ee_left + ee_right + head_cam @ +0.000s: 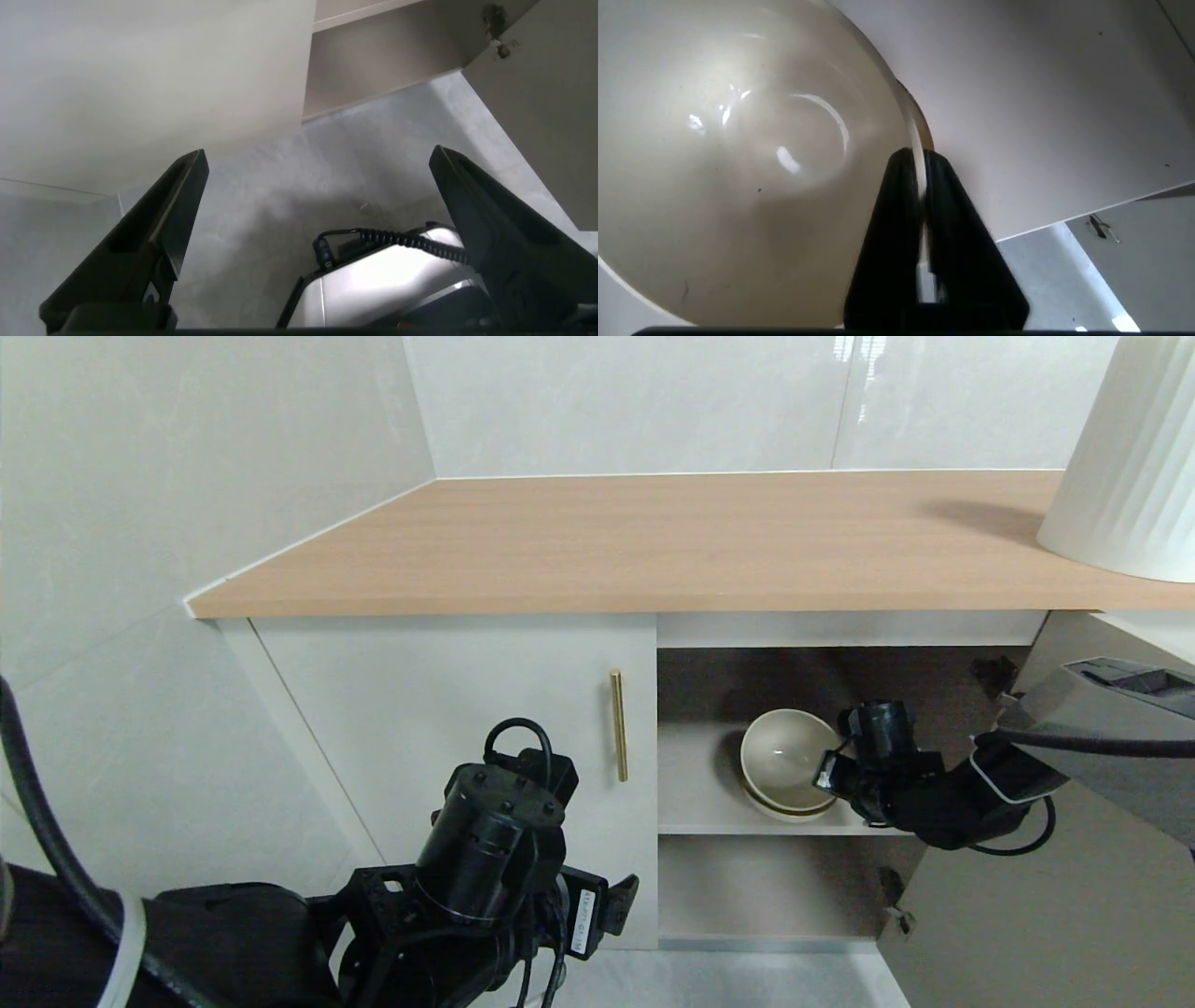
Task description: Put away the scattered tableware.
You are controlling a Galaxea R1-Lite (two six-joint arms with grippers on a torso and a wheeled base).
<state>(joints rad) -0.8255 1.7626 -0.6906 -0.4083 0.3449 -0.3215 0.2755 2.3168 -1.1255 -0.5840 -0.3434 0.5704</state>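
Right gripper [827,775] clamped on the rim of a cream glazed ceramic bowl [782,753] — bowl tilted atop a second cream bowl [794,812] on the white upper shelf [695,803] of the open cabinet. Left gripper [318,159] — fingers spread apart, low over grey floor [280,215], near the closed white cabinet door [448,709].

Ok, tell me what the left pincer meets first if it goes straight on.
Probably the grey floor in front of the closed cabinet door: the open left pincer points down at it, nothing between, though depth is unclear.
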